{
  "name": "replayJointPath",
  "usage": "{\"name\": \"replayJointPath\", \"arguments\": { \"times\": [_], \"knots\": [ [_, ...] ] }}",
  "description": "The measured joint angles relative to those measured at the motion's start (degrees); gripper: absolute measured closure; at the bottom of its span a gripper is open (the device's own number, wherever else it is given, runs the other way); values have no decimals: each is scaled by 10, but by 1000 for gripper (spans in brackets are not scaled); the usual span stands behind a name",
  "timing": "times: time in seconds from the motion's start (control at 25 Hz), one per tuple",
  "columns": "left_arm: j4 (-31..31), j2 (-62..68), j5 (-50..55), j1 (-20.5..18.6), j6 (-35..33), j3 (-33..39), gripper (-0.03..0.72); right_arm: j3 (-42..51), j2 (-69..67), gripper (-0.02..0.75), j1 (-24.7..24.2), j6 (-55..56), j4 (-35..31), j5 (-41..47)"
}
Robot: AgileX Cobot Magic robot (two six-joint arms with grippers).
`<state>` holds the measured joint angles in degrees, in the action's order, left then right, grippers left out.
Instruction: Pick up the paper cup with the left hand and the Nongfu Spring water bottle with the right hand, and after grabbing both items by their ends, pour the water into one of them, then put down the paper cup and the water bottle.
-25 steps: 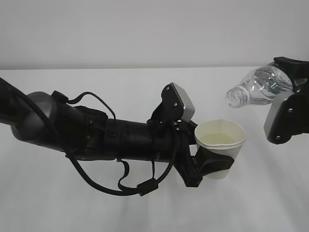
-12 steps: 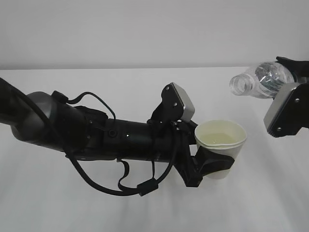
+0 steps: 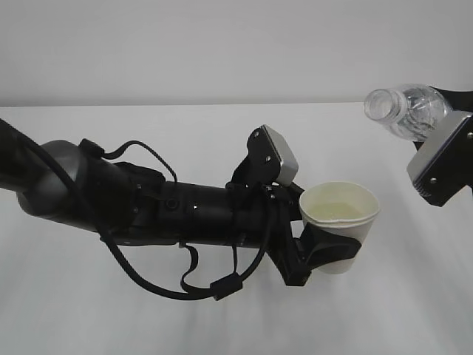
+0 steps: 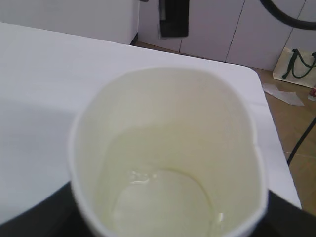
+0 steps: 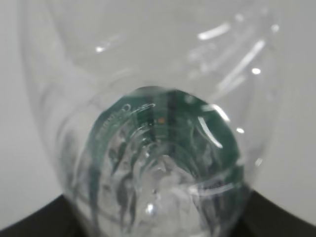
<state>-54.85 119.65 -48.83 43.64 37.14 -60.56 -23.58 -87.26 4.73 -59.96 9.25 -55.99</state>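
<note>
A plain white bench (image 3: 148, 325) meets a pale wall (image 3: 222, 44); beyond its edge lie brown floor (image 4: 296, 148) and white cabinets (image 4: 247, 24). The left tool (image 3: 325, 248) clasps the paper cup (image 3: 338, 222) above the bench, water inside. The right tool (image 3: 443, 148) holds the Nongfu Spring water bottle (image 3: 406, 109) tilted, high at right.

A small white paper cup (image 3: 338, 222) with a pale cream-yellow inside is held upright above the white table, its rolled rim pressed slightly out of round. A shallow pool of water is seen at its bottom. A clear, capless plastic water bottle (image 3: 408, 109) is held up to the cup's right, tilted, its open neck turned left, well apart from the cup.
</note>
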Motion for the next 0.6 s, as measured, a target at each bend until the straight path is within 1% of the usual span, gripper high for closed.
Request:
{"name": "replayJointPath", "arguments": {
  "times": [0.28,0.6],
  "knots": [
    [3,0,0,0,0,0,214,0,0,355,0,38,-14,0],
    [40,0,0,0,0,0,214,0,0,356,0,80,-15,0]
  ]
}}
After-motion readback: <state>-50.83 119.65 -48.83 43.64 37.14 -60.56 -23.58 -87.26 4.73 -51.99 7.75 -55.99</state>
